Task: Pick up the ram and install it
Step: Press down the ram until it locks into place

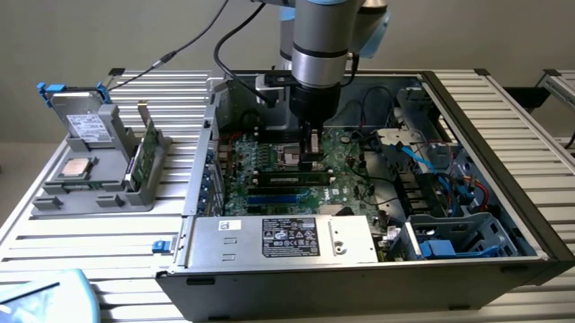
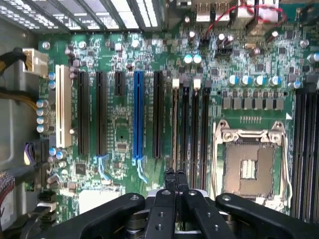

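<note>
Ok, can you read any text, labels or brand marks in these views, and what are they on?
None can be read.
Black label on the silver power supply: print too small.
White sticker beside it: blurred.
White label on the drive in the grey holder: blurred.
Motherboard markings: too small.

Above the motherboard (image 1: 297,171) the open computer case (image 1: 503,168) leaves room from overhead. The power supply (image 1: 283,239) blocks the near side; cables (image 1: 440,182) and a drive cage (image 1: 458,239) crowd the exterior view's right.
</note>
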Robot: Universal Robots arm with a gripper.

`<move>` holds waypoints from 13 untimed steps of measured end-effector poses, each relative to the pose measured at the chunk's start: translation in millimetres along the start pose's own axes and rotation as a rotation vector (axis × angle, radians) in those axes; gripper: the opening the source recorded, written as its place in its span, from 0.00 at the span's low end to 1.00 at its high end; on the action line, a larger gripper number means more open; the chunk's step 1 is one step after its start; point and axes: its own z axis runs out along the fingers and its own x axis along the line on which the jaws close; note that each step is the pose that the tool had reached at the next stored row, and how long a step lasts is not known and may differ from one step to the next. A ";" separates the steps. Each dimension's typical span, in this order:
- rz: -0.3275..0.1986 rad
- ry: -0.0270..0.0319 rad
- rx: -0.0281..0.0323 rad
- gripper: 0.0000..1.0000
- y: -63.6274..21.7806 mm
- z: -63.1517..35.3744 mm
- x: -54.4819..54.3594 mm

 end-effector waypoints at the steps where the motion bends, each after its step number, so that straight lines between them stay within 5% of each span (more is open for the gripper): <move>1: 0.000 -0.0002 0.0000 0.11 -4.5 -0.1 0.2; 4: 0.000 -0.0005 0.0000 0.11 -14.8 -0.3 0.7; 13: 0.002 -0.0007 0.0000 0.11 -15.1 7.7 -1.6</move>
